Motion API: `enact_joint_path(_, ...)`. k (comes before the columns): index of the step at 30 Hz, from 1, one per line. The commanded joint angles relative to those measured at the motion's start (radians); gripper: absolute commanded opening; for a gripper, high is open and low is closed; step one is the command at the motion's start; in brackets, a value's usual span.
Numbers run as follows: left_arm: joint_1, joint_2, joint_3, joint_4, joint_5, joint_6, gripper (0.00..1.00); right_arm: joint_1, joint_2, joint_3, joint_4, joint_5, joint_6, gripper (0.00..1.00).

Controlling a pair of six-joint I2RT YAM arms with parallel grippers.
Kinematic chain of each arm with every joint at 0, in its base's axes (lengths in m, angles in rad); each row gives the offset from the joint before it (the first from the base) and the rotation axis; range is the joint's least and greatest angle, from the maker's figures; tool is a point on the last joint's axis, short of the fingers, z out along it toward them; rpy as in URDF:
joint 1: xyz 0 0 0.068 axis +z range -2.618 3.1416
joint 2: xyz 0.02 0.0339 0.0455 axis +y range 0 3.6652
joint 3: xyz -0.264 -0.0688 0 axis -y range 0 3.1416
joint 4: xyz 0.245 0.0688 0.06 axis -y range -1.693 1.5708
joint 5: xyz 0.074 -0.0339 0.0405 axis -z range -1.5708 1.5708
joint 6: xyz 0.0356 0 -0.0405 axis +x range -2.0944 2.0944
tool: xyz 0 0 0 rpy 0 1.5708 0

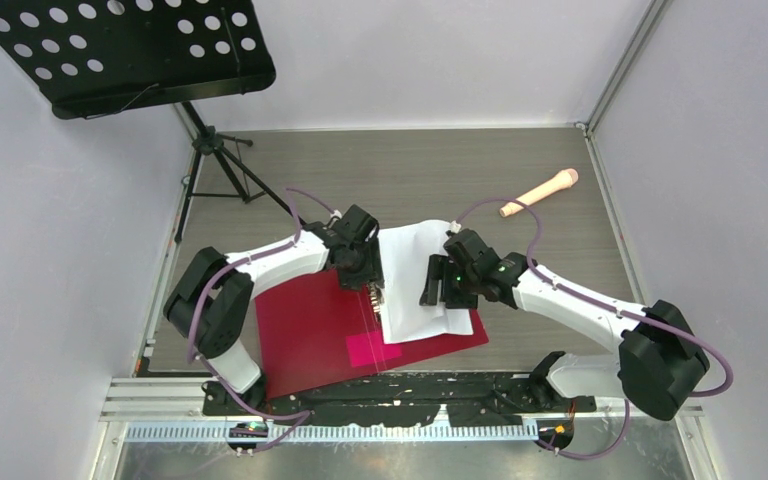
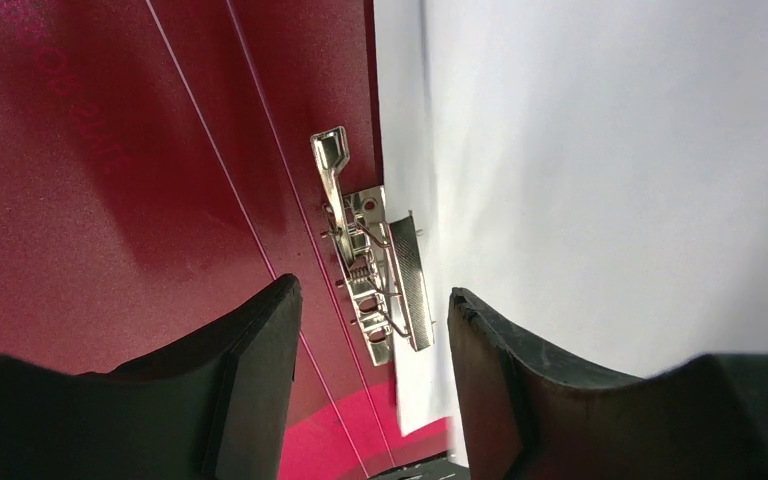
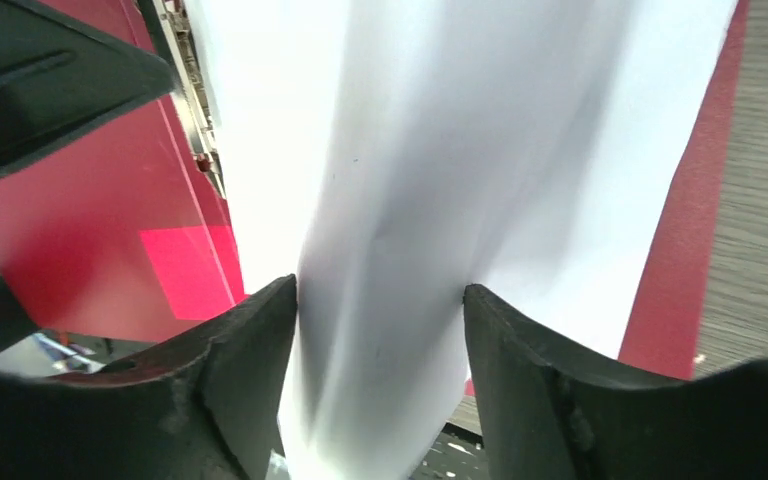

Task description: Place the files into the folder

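The dark-red folder (image 1: 310, 330) lies open on the table, its pink patch (image 1: 370, 348) toward the near edge. The white files (image 1: 410, 260) rest on its right half, buckled into a raised ridge (image 3: 390, 200). My left gripper (image 1: 363, 278) hovers open over the spine, and the metal clip (image 2: 375, 270) shows between and beyond its fingertips (image 2: 285, 300), untouched by them. My right gripper (image 3: 380, 295) is open, its fingers straddling the paper ridge, which reaches both pads. In the top view the right gripper (image 1: 432, 282) sits at the middle of the sheets.
A black perforated music stand (image 1: 130, 50) on a tripod (image 1: 220, 160) stands at the back left. A beige microphone-like object (image 1: 540, 192) lies on the table at the back right. Walls close in on both sides, and the arms' black base rail (image 1: 410, 400) runs along the near edge.
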Motion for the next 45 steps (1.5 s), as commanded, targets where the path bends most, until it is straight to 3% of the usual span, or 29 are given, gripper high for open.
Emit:
enact_joint_path(1, -0.006, -0.049, 0.011, -0.002, -0.022, 0.006, 0.55, 0.04, -0.011, 0.071, -0.097, 0.161, -0.055, 0.73)
enact_joint_path(7, -0.006, -0.047, 0.016, -0.004, -0.018, 0.009, 0.55, 0.066, -0.046, 0.067, -0.179, 0.234, -0.108, 0.89)
enact_joint_path(12, -0.005, -0.03, 0.056, -0.026, -0.034, 0.024, 0.55, 0.022, -0.083, 0.089, -0.171, 0.313, -0.166, 0.95)
enact_joint_path(20, 0.022, 0.025, 0.111, -0.049, -0.037, 0.028, 0.53, -0.232, 0.114, 0.106, 0.251, 0.187, -0.275, 0.99)
enact_joint_path(25, 0.038, 0.065, 0.131, -0.035, -0.037, 0.036, 0.56, -0.293, 0.263, 0.157, 0.382, 0.13, -0.277, 1.0)
enact_joint_path(28, 0.087, 0.097, 0.178, -0.032, -0.036, 0.053, 0.57, -0.307, 0.325, 0.183, 0.381, 0.169, -0.262, 0.96)
enact_joint_path(33, 0.126, 0.188, 0.299, -0.044, 0.009, 0.09, 0.59, -0.308, 0.371, 0.198, 0.357, 0.232, -0.25, 0.76)
enact_joint_path(41, 0.138, 0.285, 0.408, -0.07, 0.01, 0.099, 0.62, -0.238, 0.419, 0.199, 0.338, 0.271, -0.274, 0.7)
enact_joint_path(45, 0.141, 0.316, 0.447, -0.09, 0.004, 0.115, 0.63, -0.201, 0.432, 0.189, 0.333, 0.293, -0.277, 0.62)
